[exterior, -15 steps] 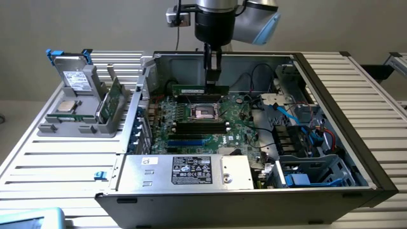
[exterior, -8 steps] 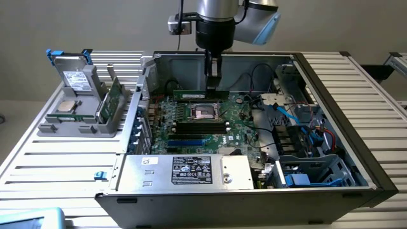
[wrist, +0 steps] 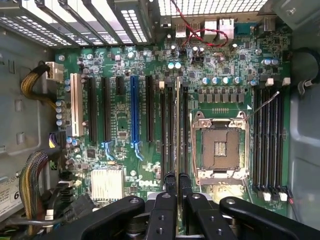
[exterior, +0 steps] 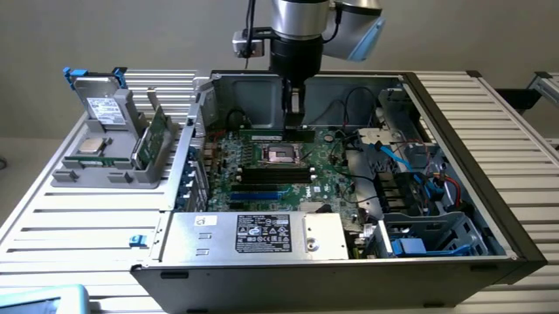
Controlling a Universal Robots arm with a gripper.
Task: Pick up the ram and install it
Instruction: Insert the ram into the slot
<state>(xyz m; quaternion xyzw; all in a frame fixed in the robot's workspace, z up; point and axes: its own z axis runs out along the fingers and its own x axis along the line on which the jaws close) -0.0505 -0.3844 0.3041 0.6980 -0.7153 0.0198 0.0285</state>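
Slatted pale table [exterior: 78,222], plain grey wall behind. An open computer case [exterior: 515,242] lies on it with the motherboard [exterior: 328,175] facing up.

The arm enters from the upper centre of the exterior view and reaches down into the case. The gripper [exterior: 295,124] is closed on the ram [exterior: 271,135]. In the wrist view the fingers [wrist: 170,182] clamp the thin stick, seen edge-on and running along the black memory slots [wrist: 165,130] just beside the CPU socket [wrist: 220,147]. Seated or only above the slot: cannot tell.

The power supply [exterior: 253,235] fills the case's lower front. Blue and black cables [exterior: 393,157] crowd the exterior view's right of the socket, apart from the gripper. At the exterior view's left, a grey holder [exterior: 105,176] carries a wider green card [exterior: 154,137] and a silver processor chip [exterior: 91,145], well apart from the gripper.
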